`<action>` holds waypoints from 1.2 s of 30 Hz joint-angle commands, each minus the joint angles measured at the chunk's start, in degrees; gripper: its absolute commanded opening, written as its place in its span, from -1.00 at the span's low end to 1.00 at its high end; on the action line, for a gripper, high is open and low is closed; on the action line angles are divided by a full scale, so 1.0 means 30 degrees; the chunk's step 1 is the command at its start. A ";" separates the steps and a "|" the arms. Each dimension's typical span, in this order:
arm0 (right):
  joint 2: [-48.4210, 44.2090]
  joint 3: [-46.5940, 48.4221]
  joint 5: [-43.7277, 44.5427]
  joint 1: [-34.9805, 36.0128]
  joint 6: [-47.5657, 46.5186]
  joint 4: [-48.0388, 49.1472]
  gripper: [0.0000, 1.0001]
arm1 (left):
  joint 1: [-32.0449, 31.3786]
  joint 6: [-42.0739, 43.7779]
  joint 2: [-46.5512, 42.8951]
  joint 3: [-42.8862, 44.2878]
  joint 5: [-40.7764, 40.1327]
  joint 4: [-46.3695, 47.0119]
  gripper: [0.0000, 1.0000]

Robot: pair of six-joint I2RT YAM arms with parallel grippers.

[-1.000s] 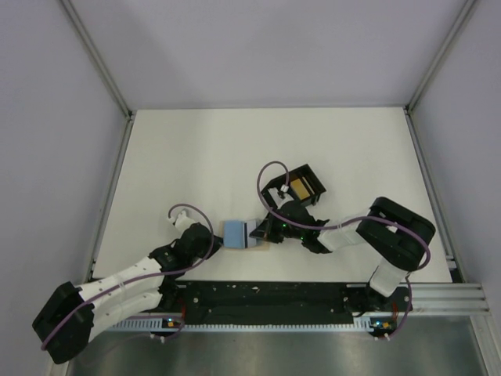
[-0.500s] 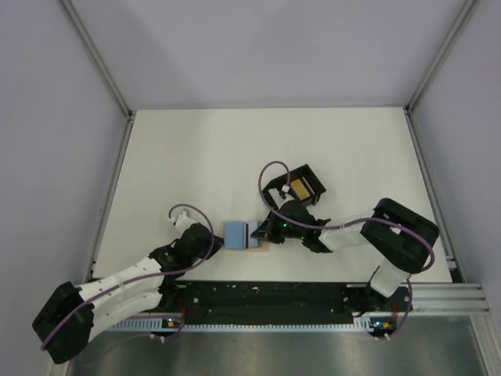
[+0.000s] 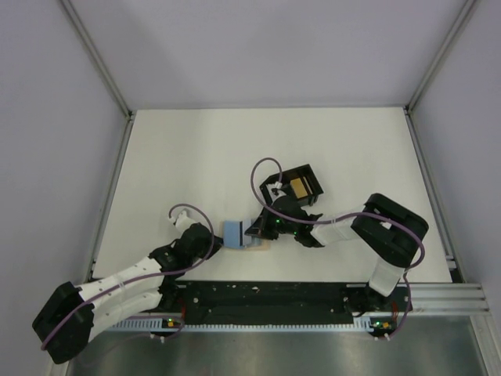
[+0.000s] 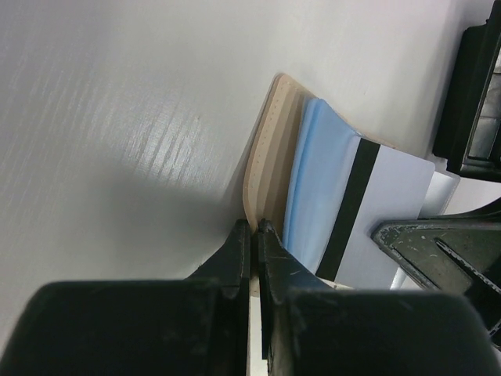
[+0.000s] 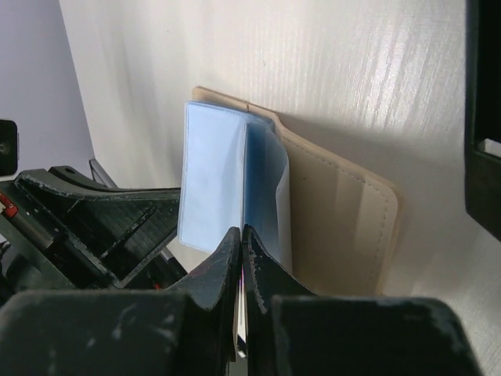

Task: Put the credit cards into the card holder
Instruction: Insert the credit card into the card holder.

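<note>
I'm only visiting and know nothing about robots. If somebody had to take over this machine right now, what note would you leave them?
Left pincer: shut on the edge of the tan card holder.
Right pincer: shut on the blue card, which bows against the holder.
Black tray: one yellow-orange card shows inside; I cannot tell if there are more.
Done: the holder and the first card are gripped and brought together.
Left: the blue card is not yet fully in, so slide it home, then fetch what is in the tray.
</note>
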 commanded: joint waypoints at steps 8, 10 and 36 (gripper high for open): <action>0.0528 0.1180 0.0846 0.0449 -0.1259 -0.4157 -1.00 | -0.0117 0.0385 -0.0047 -0.0192 0.0320 0.0051 -1.00; 0.0762 0.1823 0.0786 0.0799 -0.1700 -0.4973 -1.00 | -0.0117 0.0386 -0.0018 -0.0193 0.0320 0.0168 -1.00; -0.0703 0.4549 0.4274 0.1621 -0.4543 -1.1040 -0.08 | -0.0117 0.0708 -0.0604 0.0100 -0.0354 -0.1150 -1.00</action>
